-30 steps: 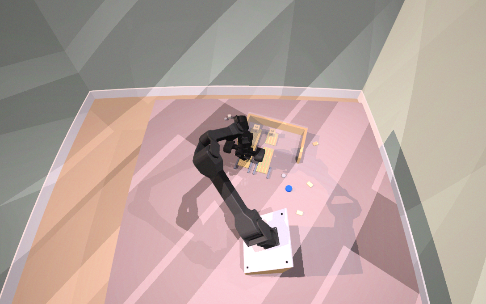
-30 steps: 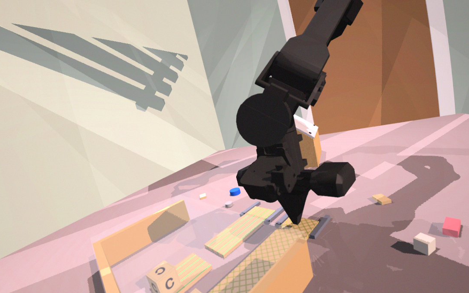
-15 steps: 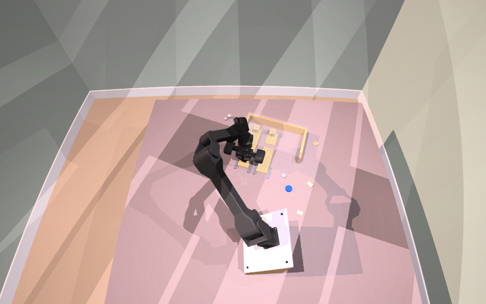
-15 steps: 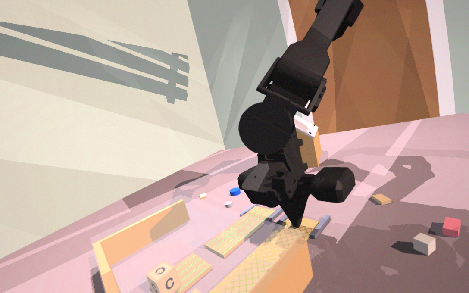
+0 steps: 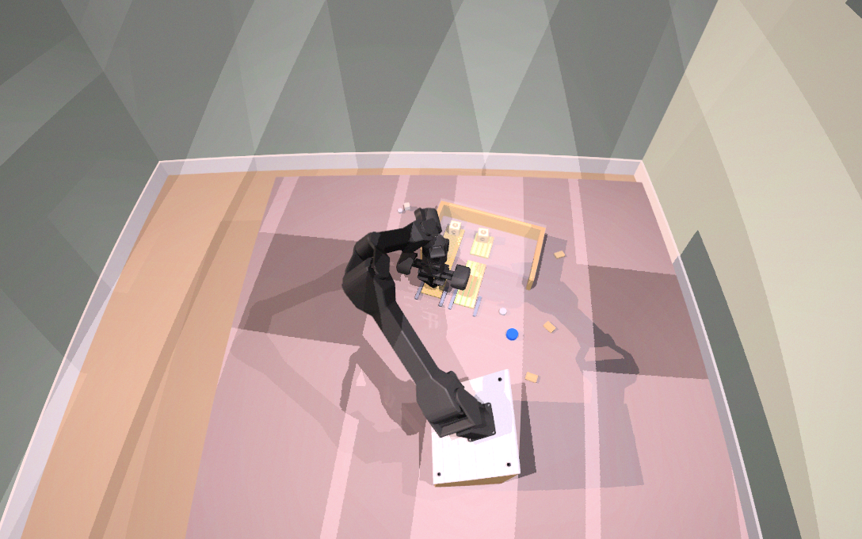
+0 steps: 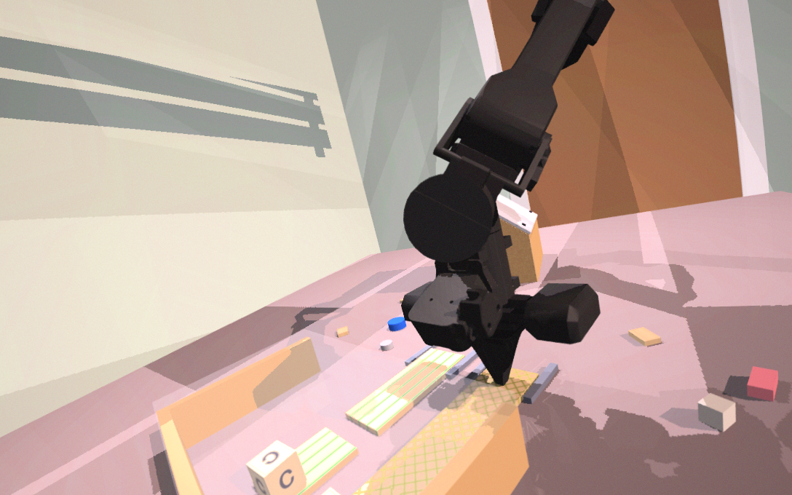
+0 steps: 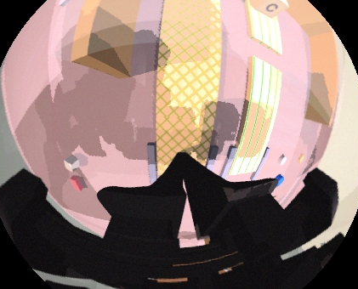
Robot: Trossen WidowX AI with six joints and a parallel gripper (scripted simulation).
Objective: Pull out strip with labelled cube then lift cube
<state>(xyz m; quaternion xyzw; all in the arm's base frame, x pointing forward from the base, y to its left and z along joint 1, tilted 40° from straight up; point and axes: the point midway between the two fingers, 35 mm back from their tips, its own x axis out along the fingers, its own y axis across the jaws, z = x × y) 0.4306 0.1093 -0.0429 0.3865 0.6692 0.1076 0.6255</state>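
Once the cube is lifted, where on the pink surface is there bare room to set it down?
Bare pink stretches between the white base plate and the surface's right edge. Crowded: inside the wooden fence, with strips and the shut gripper.

Hard, patchy light falls across the pink desk point(image 5: 622, 414), splitting it into bright bands and dark wedge-shaped panels. The arm point(image 5: 414, 354) throws a broad, sharp-edged shadow to its left in the top view, and a ragged dark patch spreads over the near right of the exterior view. Barred grey shadows streak the cream wall point(image 6: 140, 245). The wrist view is a fisheye circle ringed in black, its straight lines bowed toward the rim and its detail coarse and jagged. No glare shows; edges elsewhere stay crisp.
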